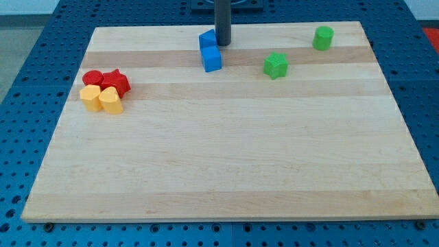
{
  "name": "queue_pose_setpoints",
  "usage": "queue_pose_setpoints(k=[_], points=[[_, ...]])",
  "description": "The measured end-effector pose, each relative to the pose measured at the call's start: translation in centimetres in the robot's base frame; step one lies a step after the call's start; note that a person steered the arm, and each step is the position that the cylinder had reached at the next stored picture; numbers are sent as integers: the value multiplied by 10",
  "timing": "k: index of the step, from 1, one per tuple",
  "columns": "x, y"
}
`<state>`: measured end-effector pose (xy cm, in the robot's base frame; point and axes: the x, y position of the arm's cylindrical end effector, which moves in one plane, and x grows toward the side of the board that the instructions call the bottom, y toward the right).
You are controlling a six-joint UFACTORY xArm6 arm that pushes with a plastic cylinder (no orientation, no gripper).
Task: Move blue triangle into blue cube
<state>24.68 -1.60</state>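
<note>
Blue is the colour that matters on this wooden bench (226,171): the blue triangle (207,39) sits touching the blue cube (212,59), just toward the view's top from it, so the push looks nearly finished. My tip (223,44) stands just beside the triangle, up and to the view's right of the cube, placed to press it cubeward. No fingers exist on this rod. Well left of the cube huddle two red and two yellow blocks; right of it sit a green star (275,65) and green cylinder (323,38).

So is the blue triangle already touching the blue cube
Yes, the blue triangle sits right against the blue cube, with my tip at the triangle's right side.
</note>
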Motion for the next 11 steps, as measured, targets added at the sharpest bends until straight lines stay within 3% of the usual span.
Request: queue_pose_setpoints(k=[3, 4, 8, 10, 11], points=[[-41, -21], [-30, -49], [8, -54], [3, -53], [-25, -46]])
